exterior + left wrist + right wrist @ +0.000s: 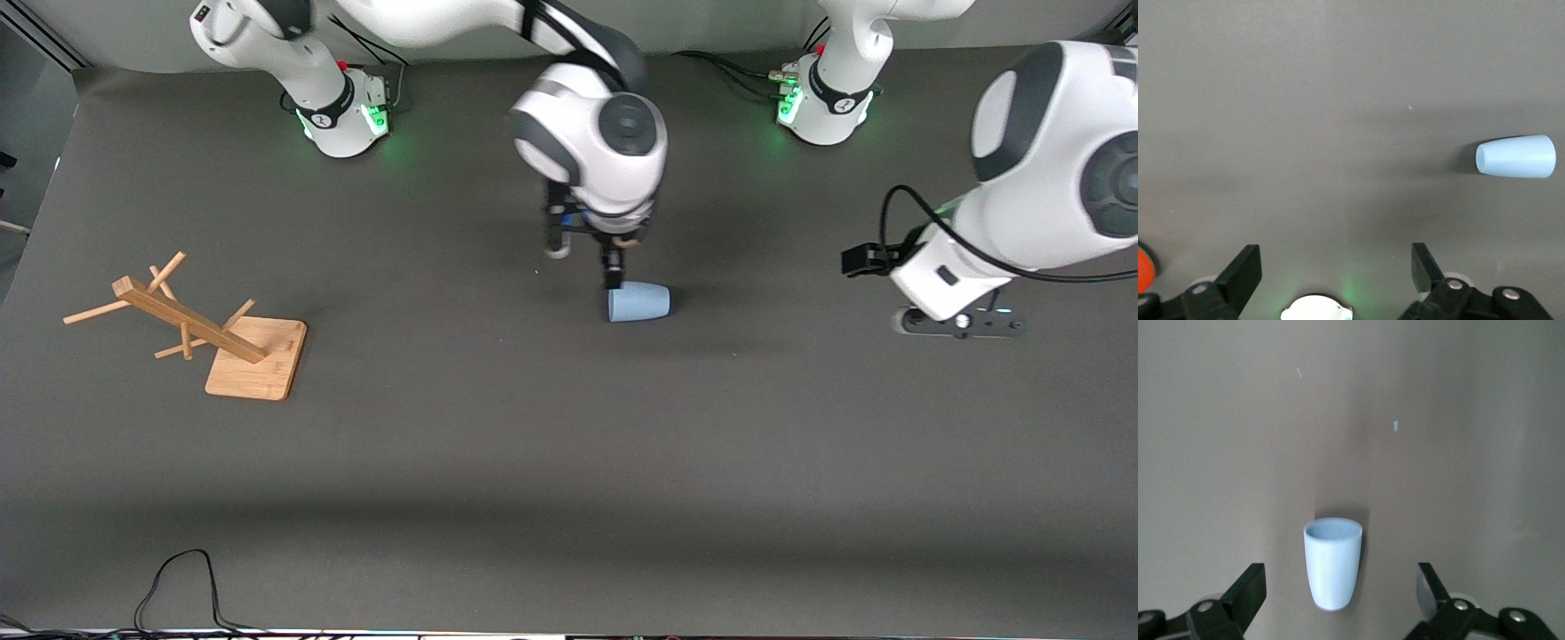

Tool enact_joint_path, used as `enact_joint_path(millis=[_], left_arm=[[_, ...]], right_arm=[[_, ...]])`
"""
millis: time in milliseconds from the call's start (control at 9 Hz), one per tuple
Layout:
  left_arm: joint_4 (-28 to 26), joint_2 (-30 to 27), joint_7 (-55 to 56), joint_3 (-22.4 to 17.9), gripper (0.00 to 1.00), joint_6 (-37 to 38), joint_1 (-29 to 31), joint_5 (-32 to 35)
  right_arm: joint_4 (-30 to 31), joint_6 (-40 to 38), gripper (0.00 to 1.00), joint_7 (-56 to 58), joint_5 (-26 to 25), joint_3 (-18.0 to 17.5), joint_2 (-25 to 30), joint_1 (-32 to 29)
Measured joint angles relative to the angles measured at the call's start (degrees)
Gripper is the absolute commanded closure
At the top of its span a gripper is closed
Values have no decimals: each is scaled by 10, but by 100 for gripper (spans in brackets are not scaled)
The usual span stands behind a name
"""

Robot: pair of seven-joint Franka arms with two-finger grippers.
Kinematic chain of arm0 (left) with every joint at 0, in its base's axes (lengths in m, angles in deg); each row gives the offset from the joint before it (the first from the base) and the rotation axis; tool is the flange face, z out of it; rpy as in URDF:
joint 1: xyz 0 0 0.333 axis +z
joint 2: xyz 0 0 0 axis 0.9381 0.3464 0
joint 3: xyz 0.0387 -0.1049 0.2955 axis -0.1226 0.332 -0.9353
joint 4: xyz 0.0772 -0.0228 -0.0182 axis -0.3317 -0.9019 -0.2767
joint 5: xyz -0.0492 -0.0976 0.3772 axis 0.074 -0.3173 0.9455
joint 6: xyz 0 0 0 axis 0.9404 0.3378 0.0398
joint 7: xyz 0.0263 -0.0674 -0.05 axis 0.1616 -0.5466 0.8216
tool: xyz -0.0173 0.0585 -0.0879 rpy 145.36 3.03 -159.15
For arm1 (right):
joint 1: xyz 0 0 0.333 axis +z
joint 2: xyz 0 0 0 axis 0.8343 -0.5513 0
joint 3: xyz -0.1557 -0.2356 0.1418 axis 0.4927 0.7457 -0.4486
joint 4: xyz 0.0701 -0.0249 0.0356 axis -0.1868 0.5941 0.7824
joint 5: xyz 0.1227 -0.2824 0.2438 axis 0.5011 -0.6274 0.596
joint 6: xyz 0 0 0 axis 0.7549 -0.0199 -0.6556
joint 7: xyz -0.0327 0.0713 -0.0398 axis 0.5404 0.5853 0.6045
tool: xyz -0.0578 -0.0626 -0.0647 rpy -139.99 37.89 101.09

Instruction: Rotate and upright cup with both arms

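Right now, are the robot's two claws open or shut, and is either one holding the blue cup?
Left gripper: open, holding nothing, moving.
Right gripper: open over the cup, not holding it; the cup lies on its side.

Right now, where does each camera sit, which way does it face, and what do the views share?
Front view: high across the table, facing both bases; shows both arms, the right gripper over the lying cup, and a wooden rack.
Left wrist view: looks down at the table past the open left gripper.
Right wrist view: looks down past its own open fingers.
All three share the cup.
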Motion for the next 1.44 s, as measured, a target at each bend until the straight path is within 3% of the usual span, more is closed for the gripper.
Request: enact_joint_path(millis=[333, 667, 889, 1111, 1333, 1444], left_arm=[[-2, 12, 89, 2, 0, -18, -94, 1], [-3, 68, 195, 3, 0, -90, -184, 14], [10, 131, 269, 4, 0, -122, -256, 97], [102, 244, 320, 3, 0, -99, -327, 149], [250, 368, 325, 1, 0, -45, -365, 208], [293, 411, 324, 0, 1, -42, -376, 240]], right_arm=[[90, -95, 0, 248, 0, -29, 151, -142], [171, -126, 0, 553, -1, -35, 272, -298], [194, -132, 0, 760, -2, -36, 307, -394], [197, -130, 0, 937, -2, -33, 312, -465], [197, -112, 0, 1067, -3, -4, 312, -481], [197, -100, 0, 1124, -3, 14, 312, -480]])
